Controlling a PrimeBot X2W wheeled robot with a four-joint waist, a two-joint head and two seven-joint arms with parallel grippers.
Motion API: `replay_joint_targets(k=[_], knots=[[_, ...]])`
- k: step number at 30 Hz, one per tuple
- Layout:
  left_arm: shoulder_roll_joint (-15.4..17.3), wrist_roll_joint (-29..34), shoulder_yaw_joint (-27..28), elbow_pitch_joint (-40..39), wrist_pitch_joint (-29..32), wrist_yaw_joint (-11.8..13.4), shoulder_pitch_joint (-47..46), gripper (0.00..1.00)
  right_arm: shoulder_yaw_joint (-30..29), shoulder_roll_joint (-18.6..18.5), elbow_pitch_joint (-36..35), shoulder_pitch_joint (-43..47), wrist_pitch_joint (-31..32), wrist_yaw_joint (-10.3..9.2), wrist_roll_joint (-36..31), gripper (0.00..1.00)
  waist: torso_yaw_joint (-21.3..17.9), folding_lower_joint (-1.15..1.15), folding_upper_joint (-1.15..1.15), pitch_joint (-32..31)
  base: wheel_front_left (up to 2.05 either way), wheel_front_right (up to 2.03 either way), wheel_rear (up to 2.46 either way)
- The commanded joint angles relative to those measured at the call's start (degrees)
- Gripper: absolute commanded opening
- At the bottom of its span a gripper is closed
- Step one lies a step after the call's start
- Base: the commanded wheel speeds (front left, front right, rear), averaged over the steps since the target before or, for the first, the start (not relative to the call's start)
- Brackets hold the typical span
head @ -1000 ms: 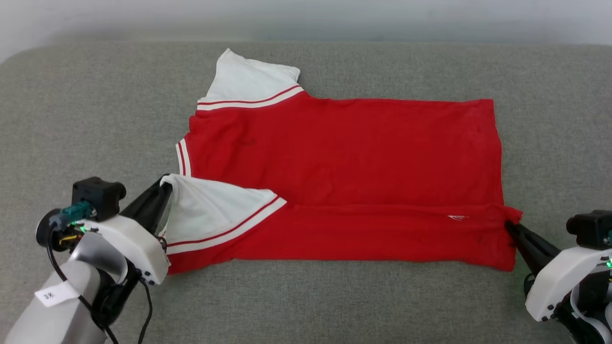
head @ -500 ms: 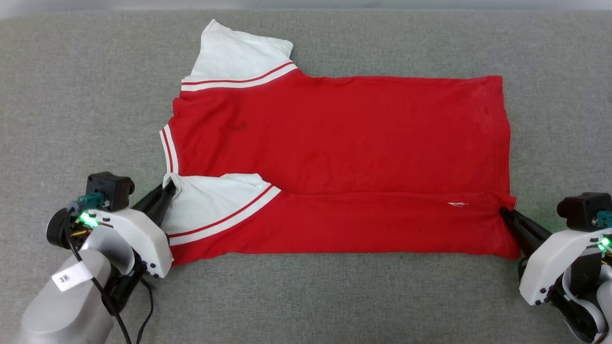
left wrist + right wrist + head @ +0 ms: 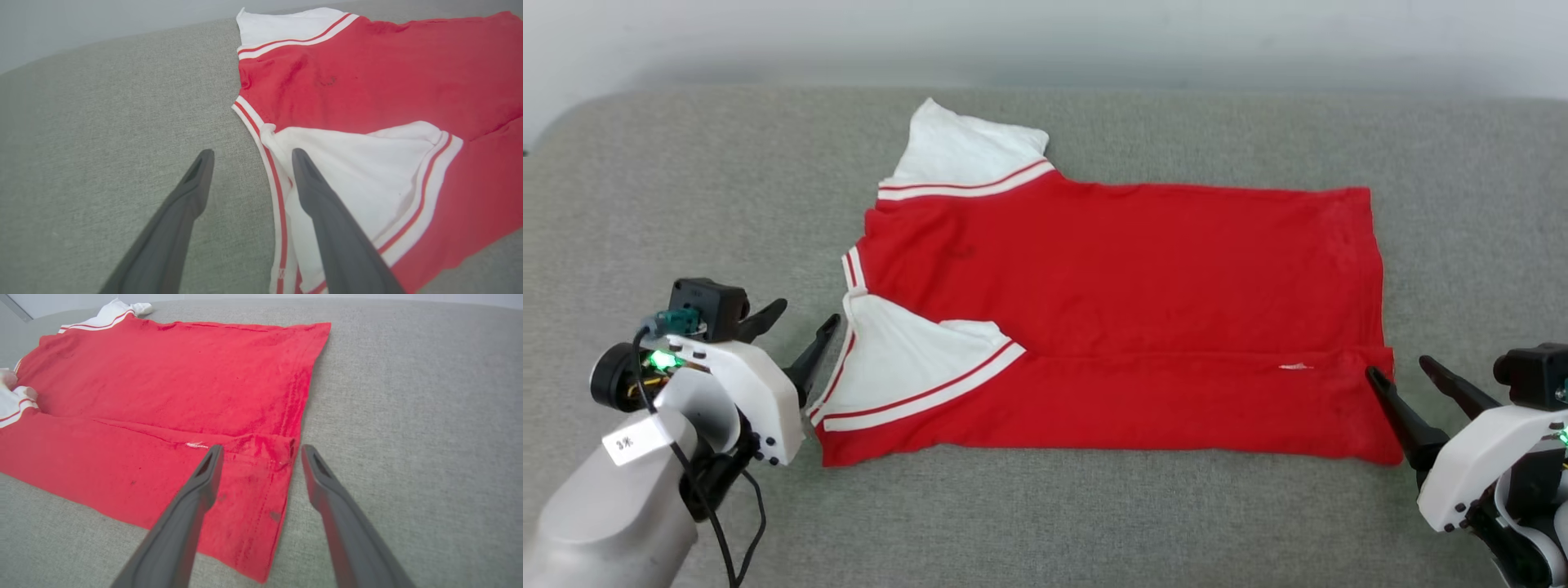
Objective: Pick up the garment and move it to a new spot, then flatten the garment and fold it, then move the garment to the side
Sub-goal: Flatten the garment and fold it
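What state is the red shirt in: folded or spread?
Partly folded. The garment has its near side turned over onto its body, near sleeve on top; the far sleeve lies spread.

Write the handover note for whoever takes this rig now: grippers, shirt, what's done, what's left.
Left gripper: open, holding nothing, beside the near white sleeve.
Right gripper: open, holding nothing, at the hem corner.
Red short-sleeved jersey shirt with white sleeves: spread flat on the grey fabric surface, near long edge folded over onto the body.
Done: flattening, first fold.
Left: fold in the far white sleeve and that side, finish folding, move the shirt aside.
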Motion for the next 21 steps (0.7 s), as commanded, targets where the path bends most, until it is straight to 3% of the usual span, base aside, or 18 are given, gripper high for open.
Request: replay_joint_targets(k=[1, 4, 14, 21], knots=[[1.29, -1.13, -1.19, -0.90, 2.47, -0.01, -0.94, 1.00, -0.43, 0.39, -0.68, 0.83, 0.22, -0.06, 0.03, 1.00, 0.98, 0.00, 0.00, -2.16, 0.00, 0.00, 0.00], [2.79, -3.94, -2.80, -3.18, 7.27, -0.01, -2.07, 1.00, -0.73, 0.62, -1.30, 1.95, 0.58, -0.06, -0.43, 1.00, 1.59, 0.00, 0.00, -3.49, 0.00, 0.00, 0.00], [7.38, -14.75, -9.65, -10.78, 31.30, -0.01, -5.77, 1.00, -1.63, 2.03, -2.72, 2.50, 1.81, -0.06, -1.74, 1.00, 2.65, 0.00, 0.00, -4.35, 0.00, 0.00, 0.00], [7.17, -18.56, -12.50, -9.37, 39.69, -0.02, -6.99, 1.00, -1.44, 2.71, -3.76, 1.42, 2.41, -0.06, -2.19, 1.00, 1.40, 0.00, 0.00, -2.49, 0.00, 0.00, 0.00]])
